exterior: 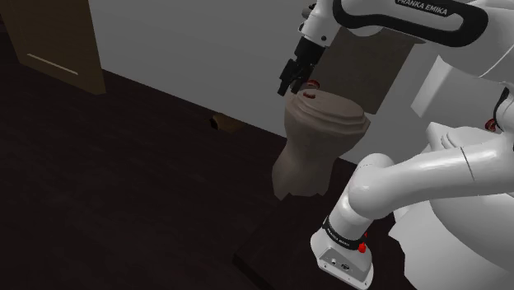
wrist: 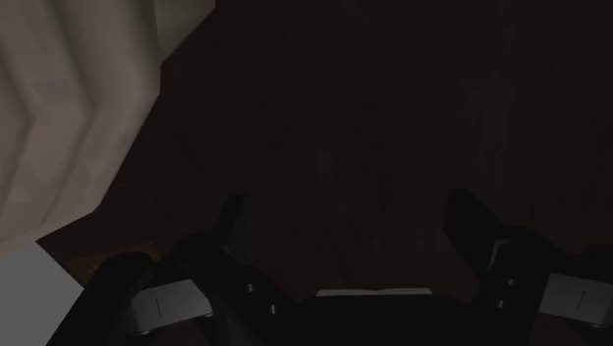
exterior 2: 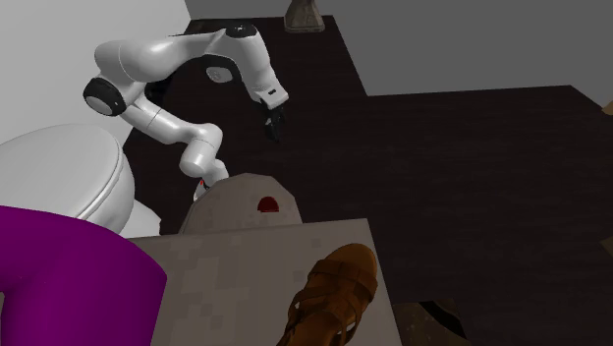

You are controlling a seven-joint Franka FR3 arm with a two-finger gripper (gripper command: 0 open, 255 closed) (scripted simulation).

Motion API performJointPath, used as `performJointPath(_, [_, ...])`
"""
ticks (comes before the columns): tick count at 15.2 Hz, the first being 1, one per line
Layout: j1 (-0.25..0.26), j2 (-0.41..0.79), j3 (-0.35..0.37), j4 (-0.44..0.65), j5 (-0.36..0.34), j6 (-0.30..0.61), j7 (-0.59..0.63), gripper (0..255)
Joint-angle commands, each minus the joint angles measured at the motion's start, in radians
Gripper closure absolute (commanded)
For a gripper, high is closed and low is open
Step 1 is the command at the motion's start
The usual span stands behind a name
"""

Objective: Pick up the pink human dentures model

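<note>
Two hazards worry me, and the bigger one is the toilet (exterior: 317,144). My gripper (exterior: 290,82) hangs just beside its upper edge, fingers (wrist: 232,228) spread wide with nothing between them. In the wrist view it looks past the toilet's flank at bare floor (wrist: 393,118), so I judge it is not over the target. A straight drop from this spot would probably miss, or scrape a finger down the toilet's side.

The smaller hazard is the dentures (exterior: 310,92) themselves. They are a little reddish-pink piece lying on the closed lid (exterior: 334,111), close to the edge nearest the gripper. A finger coming in sideways could knock them off that rounded rim. A thing this small and curved may also slip out of a pinch that lands off-centre.

Around all this, the dark floor runs to a plain grey wall (exterior: 206,49). The grey-brown lid looks smooth and slightly domed, which offers little to stop a slide. In the second exterior view a pale flat tank top (exterior 2: 226,265) carries a brown sandal (exterior 2: 334,295), well apart from the dentures.
</note>
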Motion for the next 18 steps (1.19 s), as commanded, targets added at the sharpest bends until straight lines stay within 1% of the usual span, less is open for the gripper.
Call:
performJointPath(1, [0.000,0.000,0.000,0.000,0.000,0.000,0.000,0])
performJointPath(10, [-0.044,0.178,-0.192,0.179,-0.097,-0.083,-0.198,0])
performJointPath(14, [-0.054,0.281,-0.276,0.286,-0.124,-0.119,-0.290,0])
performJointPath(18, [-0.061,0.401,-0.361,0.411,-0.135,-0.155,-0.388,0])
